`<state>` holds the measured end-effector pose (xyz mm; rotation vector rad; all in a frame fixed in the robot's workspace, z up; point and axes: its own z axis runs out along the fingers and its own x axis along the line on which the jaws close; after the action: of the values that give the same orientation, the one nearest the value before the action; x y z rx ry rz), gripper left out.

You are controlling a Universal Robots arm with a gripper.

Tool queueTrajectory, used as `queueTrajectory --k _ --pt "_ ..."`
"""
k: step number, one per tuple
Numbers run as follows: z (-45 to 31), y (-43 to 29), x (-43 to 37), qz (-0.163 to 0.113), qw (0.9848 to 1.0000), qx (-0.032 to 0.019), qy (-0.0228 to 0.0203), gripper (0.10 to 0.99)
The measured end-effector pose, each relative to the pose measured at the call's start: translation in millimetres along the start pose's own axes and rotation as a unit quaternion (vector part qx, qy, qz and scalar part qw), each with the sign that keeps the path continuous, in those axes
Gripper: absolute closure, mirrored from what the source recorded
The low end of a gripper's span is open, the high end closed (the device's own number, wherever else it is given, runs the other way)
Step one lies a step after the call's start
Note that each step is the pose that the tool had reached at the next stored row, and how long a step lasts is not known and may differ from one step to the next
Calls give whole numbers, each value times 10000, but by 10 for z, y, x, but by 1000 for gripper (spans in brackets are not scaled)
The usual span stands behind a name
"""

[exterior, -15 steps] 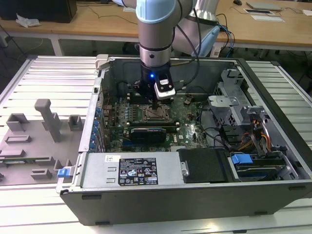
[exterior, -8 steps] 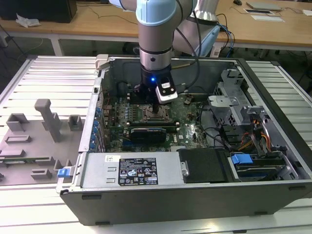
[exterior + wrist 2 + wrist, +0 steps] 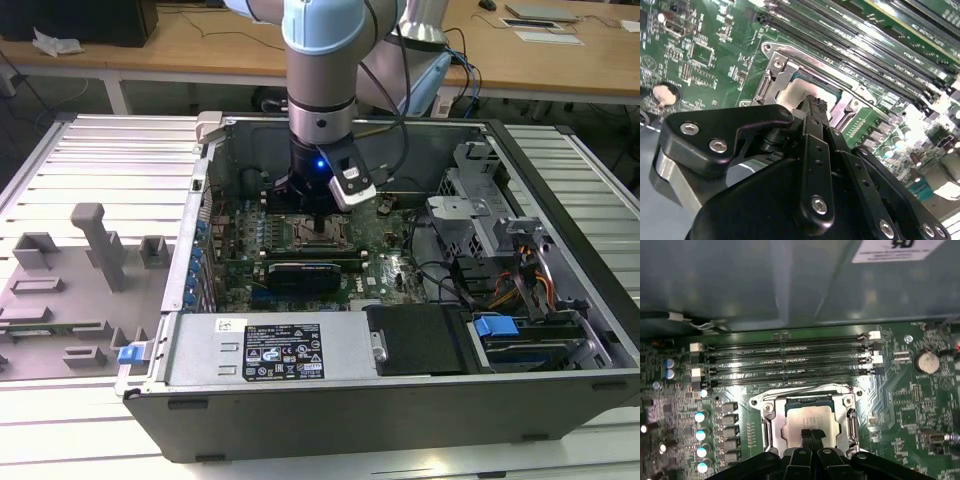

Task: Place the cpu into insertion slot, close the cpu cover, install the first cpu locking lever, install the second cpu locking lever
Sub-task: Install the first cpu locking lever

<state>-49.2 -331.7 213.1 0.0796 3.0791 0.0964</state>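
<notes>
Exterior view: my arm reaches straight down into the open computer case [image 3: 400, 400], which lies on a ribbed metal surface [image 3: 100, 160]. My jaws [image 3: 318, 222] hang directly over the insertion slot [image 3: 318, 232], amid the green motherboard [image 3: 390, 245]. A grey parts tray [image 3: 60, 290] sits well apart at the exterior view's left. From here the socket's contents stay hidden beneath my wrist.

Second wrist view: my jaws [image 3: 812, 102] are drawn narrow, fingers together, their tip touching or just above the cpu [image 3: 795, 92]. I hold nothing. The chip's pale top lies inside the slot's metal frame, with the long black memory slots [image 3: 880, 55] running just beside it.

First wrist view: looking along the fingers, the cpu [image 3: 809, 421] sits square and flat in the insertion slot [image 3: 767, 410], and the cpu cover [image 3: 842, 415] appears to lie down around it, the chip showing through its window. My closed jaws [image 3: 812, 436] meet at the chip's near edge. I cannot tell whether the levers are latched.

My reading: placing the chip looks done, the cover looks lowered or nearly so, and I am pressing or checking it. The lever work would call for a sideways hooking push with closed fingertips.

Only the exterior view shows the whole case; only the wrist views reveal the seated chip.
</notes>
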Motion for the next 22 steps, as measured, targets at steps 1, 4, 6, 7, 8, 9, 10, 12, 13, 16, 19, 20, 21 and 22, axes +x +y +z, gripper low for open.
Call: queueTrajectory --k 1,4,6,7,8,9,10,12,13,16,19,20,21,22 --pt "3 1 -11 -126 9999 0 11 980" --pt "-6 1 -11 -299 9995 15 28 980" --pt "-39 3 -13 -364 9993 11 31 980" --pt "-60 5 -14 -372 9993 11 31 980" --pt "-83 6 -16 -374 9993 11 32 980" --pt "-116 8 -18 -375 9993 11 32 980" --pt "-136 10 -19 -375 9993 10 31 980" --pt "-191 13 -22 -375 9993 12 32 980" --pt "-203 14 -23 -375 9993 13 32 980" --pt "-207 14 -24 -376 9993 15 31 980" --pt "-207 14 -23 -375 9993 17 32 980" --pt "-207 14 -23 -375 9993 17 32 980" --pt "-207 14 -23 -375 9993 18 32 980" --pt "-207 14 -24 -375 9993 18 32 980"
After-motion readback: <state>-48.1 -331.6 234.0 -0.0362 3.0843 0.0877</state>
